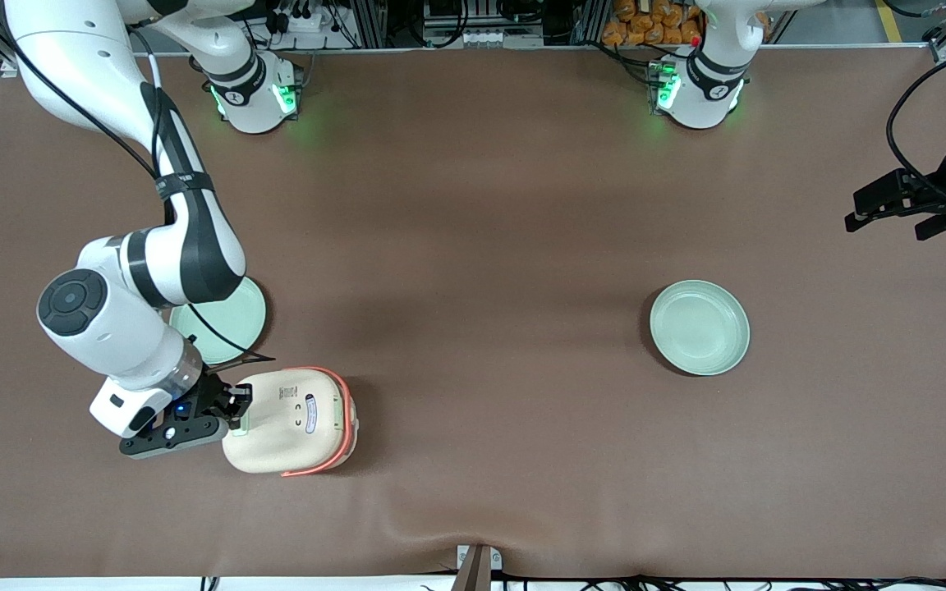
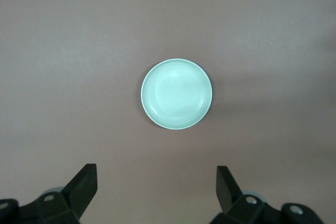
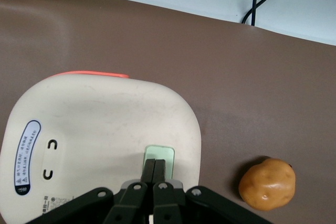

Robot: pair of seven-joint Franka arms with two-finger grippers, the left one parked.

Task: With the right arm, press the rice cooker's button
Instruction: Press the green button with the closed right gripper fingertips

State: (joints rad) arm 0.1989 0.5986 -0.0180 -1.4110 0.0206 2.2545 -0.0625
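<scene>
Down at the working arm's end of the table, the right arm reaches over the rice cooker. Its gripper, jaws together, seemingly touches the button at the lid's edge.

front view: high above table, looking down, wide | right wrist view: close over rice cooker, shared with front view | left wrist view: looking down on plate, also in front view
</scene>
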